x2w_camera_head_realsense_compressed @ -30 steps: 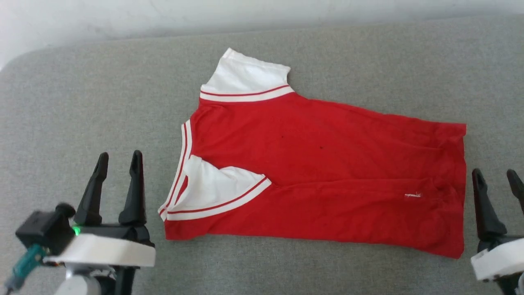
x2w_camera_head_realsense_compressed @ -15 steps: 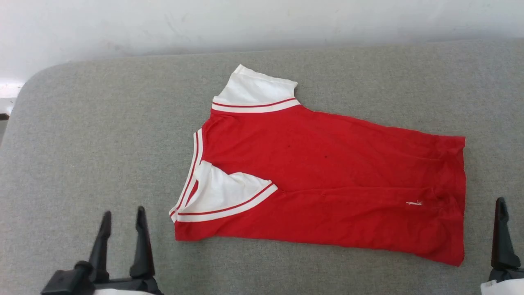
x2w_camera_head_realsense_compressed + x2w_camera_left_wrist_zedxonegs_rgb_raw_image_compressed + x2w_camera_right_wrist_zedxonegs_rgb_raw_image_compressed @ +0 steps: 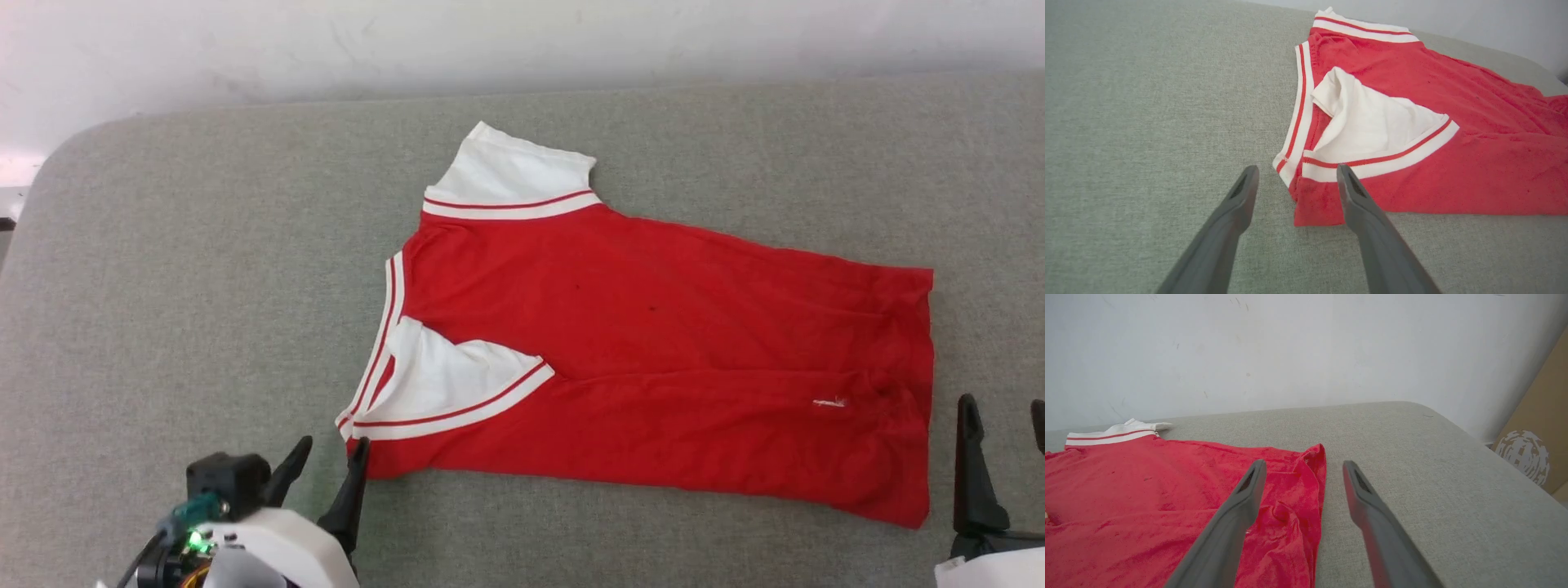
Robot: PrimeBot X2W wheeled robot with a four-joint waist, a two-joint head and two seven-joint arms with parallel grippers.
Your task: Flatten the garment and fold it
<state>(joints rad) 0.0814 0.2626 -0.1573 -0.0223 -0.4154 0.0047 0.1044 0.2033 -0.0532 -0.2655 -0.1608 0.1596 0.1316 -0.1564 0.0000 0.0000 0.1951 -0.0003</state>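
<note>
The garment lies on a grey padded surface, collar to the left and hem to the right. It is red; one white sleeve sticks out at the far side and the other is folded onto the body. My left gripper is open just off the garment's near left corner. In the left wrist view the left gripper straddles the collar corner of the garment. My right gripper is open beside the hem. In the right wrist view the right gripper frames the hem edge of the garment.
A white wall runs behind the padded surface, whose rounded left corner drops away. A brown cardboard panel stands past the surface's right end. Bare grey fabric surrounds the garment on all sides.
The head camera tilted, so the whole picture shifted. My left gripper has moved right, up to the garment's near left corner. The garment itself lies unchanged.
</note>
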